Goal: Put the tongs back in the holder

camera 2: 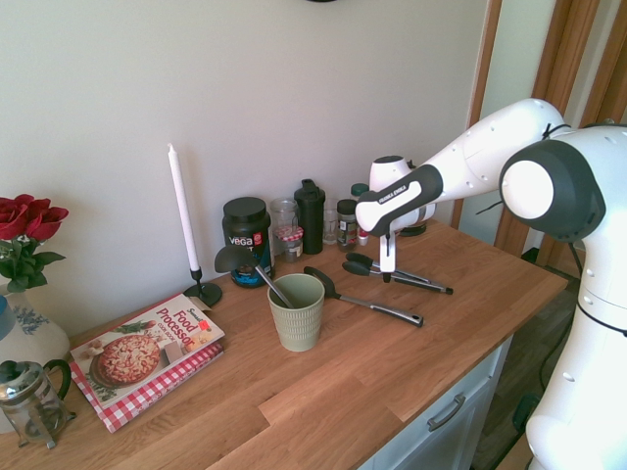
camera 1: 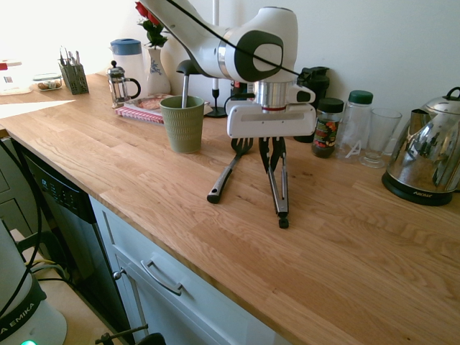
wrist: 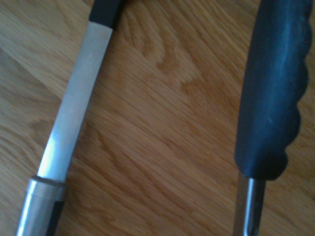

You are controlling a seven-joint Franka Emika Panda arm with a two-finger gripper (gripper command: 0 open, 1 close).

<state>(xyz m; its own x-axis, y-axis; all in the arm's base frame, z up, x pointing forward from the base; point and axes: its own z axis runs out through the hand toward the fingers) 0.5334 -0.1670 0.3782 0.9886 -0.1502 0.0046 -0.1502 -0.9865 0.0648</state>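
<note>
My gripper [camera 1: 272, 149] is shut on the tongs [camera 1: 277, 188], gripping them near their black tips, and the two grey arms are still spread apart. The black hinge end [camera 1: 283, 221] still touches the wooden counter, toward its front edge. From the other side, the gripper [camera 2: 386, 266] stands over the tongs [camera 2: 411, 281]. One black scalloped tong tip [wrist: 270, 88] fills the right of the wrist view. The holder [camera 1: 182, 123], an olive-green ribbed cup, stands upright to the left of the gripper. A dark ladle [camera 2: 241, 260] leans in the holder [camera 2: 297, 313].
A black slotted spatula [camera 1: 227, 175] lies on the counter between holder and tongs. Along the wall stand jars [camera 1: 328, 127], a glass [camera 1: 376, 136], a steel kettle [camera 1: 424, 162] and a candle [camera 2: 182, 220]. A cookbook [camera 2: 147, 354] and French press [camera 1: 121, 84] lie beyond the holder.
</note>
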